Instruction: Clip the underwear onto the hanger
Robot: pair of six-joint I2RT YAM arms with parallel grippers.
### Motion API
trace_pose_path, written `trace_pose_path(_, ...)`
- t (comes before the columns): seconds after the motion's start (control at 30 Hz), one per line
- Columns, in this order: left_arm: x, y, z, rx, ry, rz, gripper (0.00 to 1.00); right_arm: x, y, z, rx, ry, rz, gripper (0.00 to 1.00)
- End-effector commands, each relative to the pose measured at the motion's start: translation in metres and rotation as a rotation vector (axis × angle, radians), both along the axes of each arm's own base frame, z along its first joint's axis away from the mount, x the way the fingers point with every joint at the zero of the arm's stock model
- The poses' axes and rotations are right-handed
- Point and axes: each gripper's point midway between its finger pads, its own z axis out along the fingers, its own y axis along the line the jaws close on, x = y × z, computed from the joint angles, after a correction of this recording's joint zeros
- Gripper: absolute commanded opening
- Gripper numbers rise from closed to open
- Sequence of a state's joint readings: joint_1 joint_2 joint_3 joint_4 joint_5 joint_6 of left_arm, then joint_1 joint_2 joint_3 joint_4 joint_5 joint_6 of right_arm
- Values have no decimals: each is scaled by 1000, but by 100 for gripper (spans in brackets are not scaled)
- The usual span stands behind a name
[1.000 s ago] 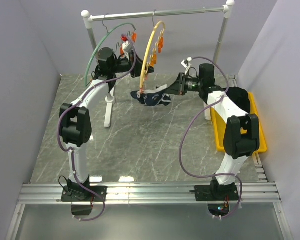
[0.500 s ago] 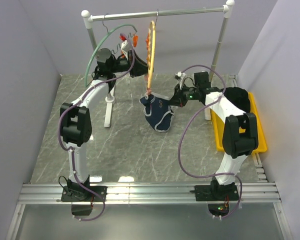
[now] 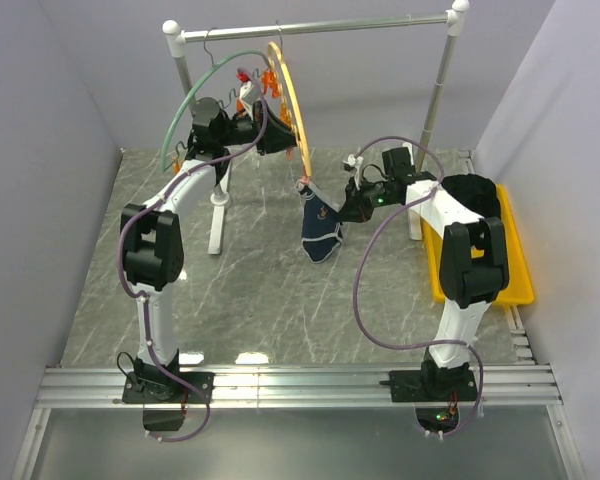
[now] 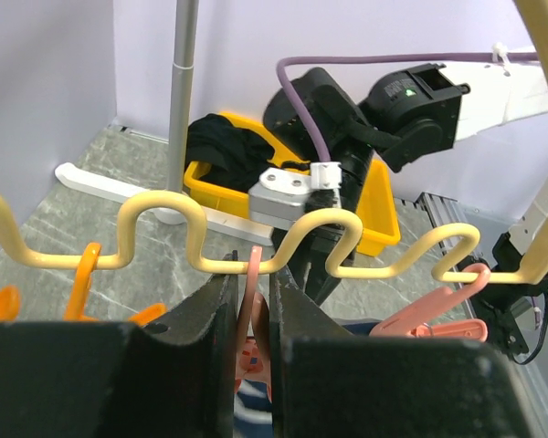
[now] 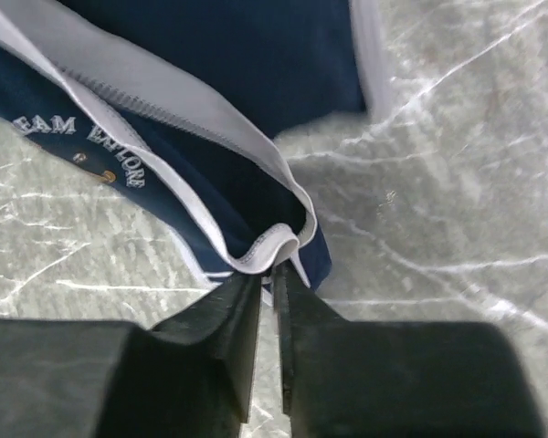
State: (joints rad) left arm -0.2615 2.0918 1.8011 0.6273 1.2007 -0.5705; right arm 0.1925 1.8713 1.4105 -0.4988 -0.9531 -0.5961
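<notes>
The yellow hanger (image 3: 292, 110) hangs by its hook from the rack rail. In the left wrist view its wavy yellow bar (image 4: 210, 260) runs across above my jaws. My left gripper (image 3: 280, 135) is shut on a pale orange clip (image 4: 253, 283) of the hanger, and navy cloth shows just under that clip. The navy underwear (image 3: 320, 230) hangs down from the hanger's lower end, just above the table. My right gripper (image 3: 345, 210) is beside it. In the right wrist view this gripper (image 5: 274, 274) is shut on the white waistband edge of the underwear (image 5: 210, 73).
A green hanger (image 3: 195, 85) hangs left of the yellow one on the white rail (image 3: 380, 22). A yellow bin (image 3: 515, 285) with a black clothing pile (image 3: 475, 195) sits at the right table edge. A rack post (image 3: 217, 215) stands at the left.
The yellow hanger has swung so its arc now bows to the right. The underwear went from stretched sideways to hanging down. My right gripper moved lower with it.
</notes>
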Motion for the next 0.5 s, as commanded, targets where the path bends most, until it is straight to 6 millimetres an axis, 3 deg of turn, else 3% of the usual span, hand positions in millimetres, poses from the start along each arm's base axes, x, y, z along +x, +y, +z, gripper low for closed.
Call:
trace_pose_path(0.0, -8, 2, 34, -31, -122, -18, 0, 9, 7, 11, 8, -48, 54, 21)
trace_pose_path(0.1, -8, 2, 34, -31, -127, -20, 0, 10, 9, 11, 10, -39, 77, 33)
trace_pose_path(0.17, -7, 2, 34, -32, -131, -20, 0, 7, 9, 10, 8, -33, 91, 34)
trace_pose_path(0.27, -7, 2, 36, -33, -141, -21, 0, 8, 10, 11, 12, -34, 97, 2)
trace_pose_path(0.3, -7, 2, 36, -32, -139, -23, 0, 9, 9, 10, 7, -38, 97, 0)
trace_pose_path(0.33, -7, 2, 36, -32, -141, -24, 0, 10, 7, 11, -4, -49, 89, 4)
trace_pose_path(0.4, -8, 2, 36, -31, -143, -26, 0, 12, 3, 8, -29, -63, 85, 33)
trace_pose_path(0.47, -10, 3, 38, -32, -158, -26, 0, 9, 1, 5, -37, -64, 98, 28)
